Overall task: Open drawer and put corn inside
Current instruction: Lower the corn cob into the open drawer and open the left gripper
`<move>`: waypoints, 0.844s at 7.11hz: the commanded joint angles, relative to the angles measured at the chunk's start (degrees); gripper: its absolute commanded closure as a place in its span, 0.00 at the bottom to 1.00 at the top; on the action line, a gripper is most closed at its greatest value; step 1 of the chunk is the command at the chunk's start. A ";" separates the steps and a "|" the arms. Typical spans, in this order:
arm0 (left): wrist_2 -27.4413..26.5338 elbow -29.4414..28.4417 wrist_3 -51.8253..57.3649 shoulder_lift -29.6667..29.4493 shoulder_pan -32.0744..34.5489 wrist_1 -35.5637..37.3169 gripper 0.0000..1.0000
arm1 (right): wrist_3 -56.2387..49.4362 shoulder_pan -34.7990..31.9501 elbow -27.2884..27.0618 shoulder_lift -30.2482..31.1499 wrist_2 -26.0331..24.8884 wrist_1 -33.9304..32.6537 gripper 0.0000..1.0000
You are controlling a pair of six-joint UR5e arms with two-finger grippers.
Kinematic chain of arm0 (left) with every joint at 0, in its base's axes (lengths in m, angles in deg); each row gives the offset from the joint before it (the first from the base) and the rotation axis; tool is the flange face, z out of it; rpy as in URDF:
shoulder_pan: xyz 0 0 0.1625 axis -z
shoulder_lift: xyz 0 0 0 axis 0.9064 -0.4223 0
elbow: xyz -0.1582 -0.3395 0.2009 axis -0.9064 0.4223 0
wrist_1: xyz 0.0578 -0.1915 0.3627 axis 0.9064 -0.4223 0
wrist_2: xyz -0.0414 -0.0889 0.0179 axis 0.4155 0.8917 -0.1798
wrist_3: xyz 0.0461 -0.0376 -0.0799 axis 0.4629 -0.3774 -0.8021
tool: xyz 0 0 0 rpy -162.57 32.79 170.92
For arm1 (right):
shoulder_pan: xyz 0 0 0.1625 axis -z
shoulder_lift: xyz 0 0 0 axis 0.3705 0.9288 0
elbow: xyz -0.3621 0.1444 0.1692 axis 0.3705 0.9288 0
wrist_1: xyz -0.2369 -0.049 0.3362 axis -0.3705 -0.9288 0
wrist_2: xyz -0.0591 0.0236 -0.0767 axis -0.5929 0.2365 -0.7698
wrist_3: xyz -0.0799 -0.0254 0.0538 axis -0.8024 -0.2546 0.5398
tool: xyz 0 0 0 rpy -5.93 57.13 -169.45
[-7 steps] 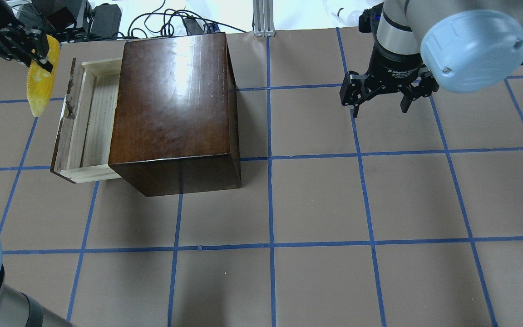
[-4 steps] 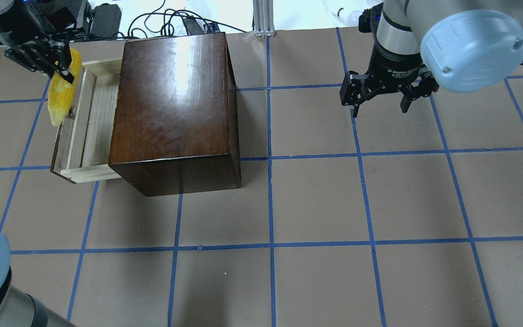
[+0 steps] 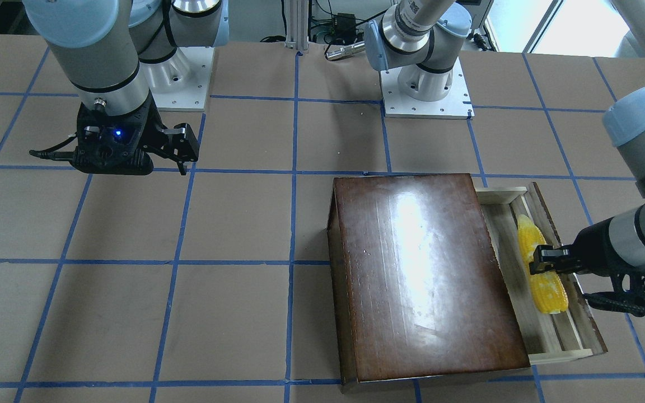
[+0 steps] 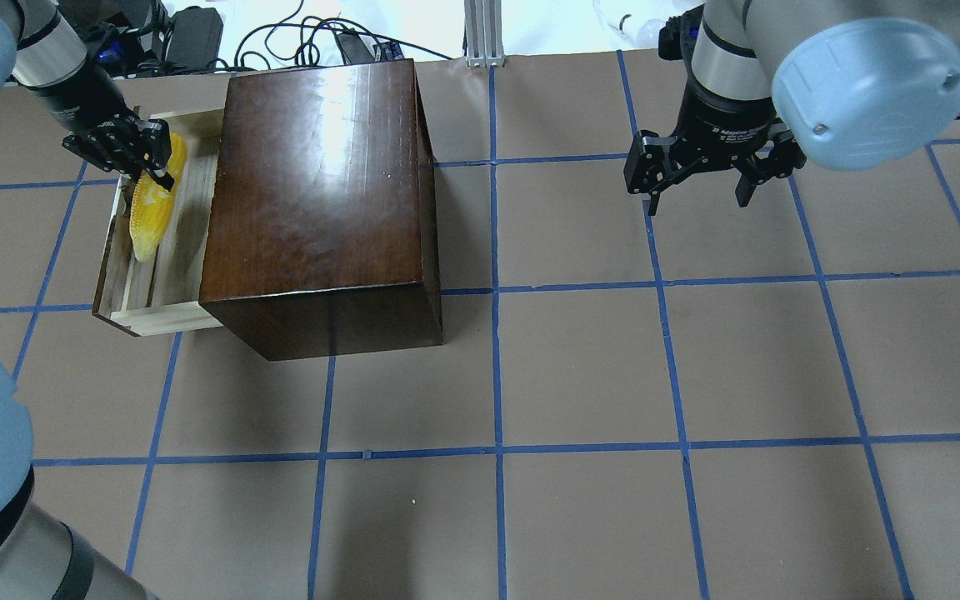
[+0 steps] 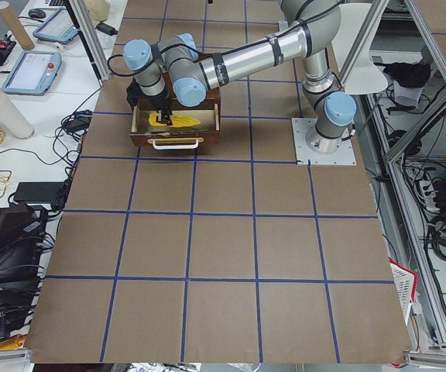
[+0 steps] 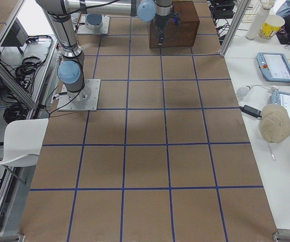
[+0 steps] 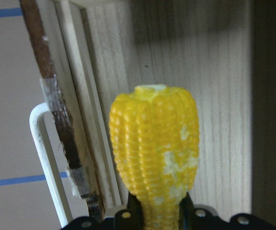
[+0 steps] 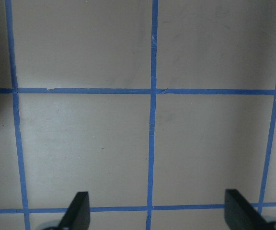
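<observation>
The drawer point(image 4: 155, 317) stands pulled out of the dark-brown box point(image 4: 313, 192), with its pale tray showing. My left gripper point(image 4: 159, 171) is shut on the yellow corn point(image 4: 149, 223) and holds it lengthwise over the tray, inside the drawer's outline. The front view shows the corn point(image 3: 543, 282) along the drawer point(image 3: 577, 333), with the left gripper point(image 3: 541, 262) clamped near its middle. The left wrist view shows the corn point(image 7: 155, 153) above the tray floor point(image 7: 214, 96), with the whitish handle point(image 7: 44, 153) to the left. My right gripper point(image 4: 697, 204) is open and empty, far off.
The box point(image 3: 423, 274) stands on a brown table with a blue tape grid. Cables and gear lie past the far edge point(image 4: 197, 37). The right wrist view shows bare table between the open fingers point(image 8: 78, 211).
My left gripper has carried the corn rightward, from outside the drawer's front panel to over the tray. The right arm has not moved.
</observation>
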 commanded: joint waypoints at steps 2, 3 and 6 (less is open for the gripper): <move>1.47 0.06 -0.41 -0.48 0.00 0.25 0.10 | 0.00 0.00 0.00 -0.03 -0.03 -0.05 0.00; 1.21 -0.46 -0.32 -0.14 0.00 0.17 0.00 | 0.00 0.00 0.00 -0.03 -0.03 0.04 0.00; 0.60 -3.69 -0.40 2.32 0.87 -0.71 0.00 | 0.00 0.00 0.00 -0.03 -0.03 0.04 0.00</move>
